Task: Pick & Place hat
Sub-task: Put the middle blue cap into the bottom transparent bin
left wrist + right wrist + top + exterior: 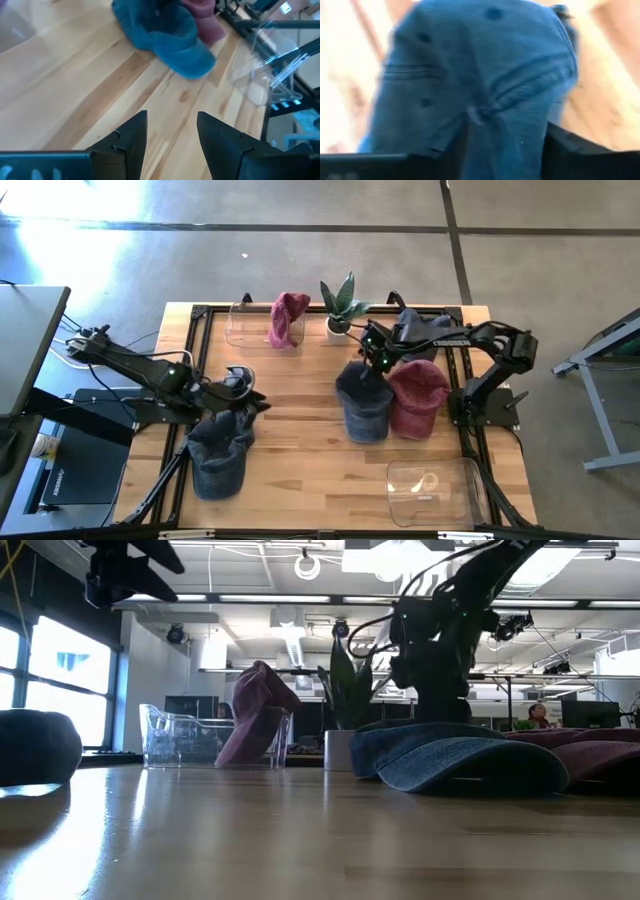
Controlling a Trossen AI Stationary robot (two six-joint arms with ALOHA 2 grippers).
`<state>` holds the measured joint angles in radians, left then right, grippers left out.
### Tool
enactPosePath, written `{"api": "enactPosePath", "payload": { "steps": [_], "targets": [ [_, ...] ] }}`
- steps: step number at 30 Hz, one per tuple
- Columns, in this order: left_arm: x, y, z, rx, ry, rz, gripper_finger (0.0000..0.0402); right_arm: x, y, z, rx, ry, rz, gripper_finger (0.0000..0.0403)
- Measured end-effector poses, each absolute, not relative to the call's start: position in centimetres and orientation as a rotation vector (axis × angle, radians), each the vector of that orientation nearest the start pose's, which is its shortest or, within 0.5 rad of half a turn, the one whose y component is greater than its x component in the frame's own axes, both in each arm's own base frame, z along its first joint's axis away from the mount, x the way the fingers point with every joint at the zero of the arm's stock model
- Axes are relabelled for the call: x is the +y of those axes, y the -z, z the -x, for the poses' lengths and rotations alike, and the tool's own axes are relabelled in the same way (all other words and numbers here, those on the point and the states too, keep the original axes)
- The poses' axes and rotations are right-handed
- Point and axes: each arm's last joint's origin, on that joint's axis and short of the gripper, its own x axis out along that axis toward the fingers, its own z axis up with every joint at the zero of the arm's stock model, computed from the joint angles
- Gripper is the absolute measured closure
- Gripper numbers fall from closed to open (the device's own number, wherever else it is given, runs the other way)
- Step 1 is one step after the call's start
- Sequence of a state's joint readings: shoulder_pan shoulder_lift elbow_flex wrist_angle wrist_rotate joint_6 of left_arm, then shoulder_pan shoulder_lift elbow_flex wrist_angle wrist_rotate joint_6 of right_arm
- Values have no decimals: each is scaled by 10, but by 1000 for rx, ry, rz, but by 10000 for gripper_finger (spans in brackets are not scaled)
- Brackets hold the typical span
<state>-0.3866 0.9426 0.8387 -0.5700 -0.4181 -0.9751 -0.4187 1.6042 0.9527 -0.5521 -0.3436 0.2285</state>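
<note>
While my right gripper is sitting over the blue hat mid-table, fingers apart around its soft, floppy cloth, I am thinking the bunched crown is best to pinch.

You can see a blue hat lying flat in the middle of the table, touching a red hat beside it. Another blue hat lies near the left front. A red hat hangs in the back bin.
</note>
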Motion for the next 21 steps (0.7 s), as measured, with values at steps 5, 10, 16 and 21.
{"api": "enactPosePath", "payload": {
  "steps": [5,10,16,21],
  "targets": [
    [-66,-292,-193,496,-302,704,232,-112,-211,-283,1005,90,-684,378],
    [-66,-297,-195,446,-280,731,232,-107,-283,-299,872,150,-526,373],
    [-61,-324,-183,359,-262,718,232,-75,-354,-310,797,254,-326,394],
    [-58,-342,-179,318,-240,614,232,-15,-344,-317,835,256,-313,399]
  ]
}}
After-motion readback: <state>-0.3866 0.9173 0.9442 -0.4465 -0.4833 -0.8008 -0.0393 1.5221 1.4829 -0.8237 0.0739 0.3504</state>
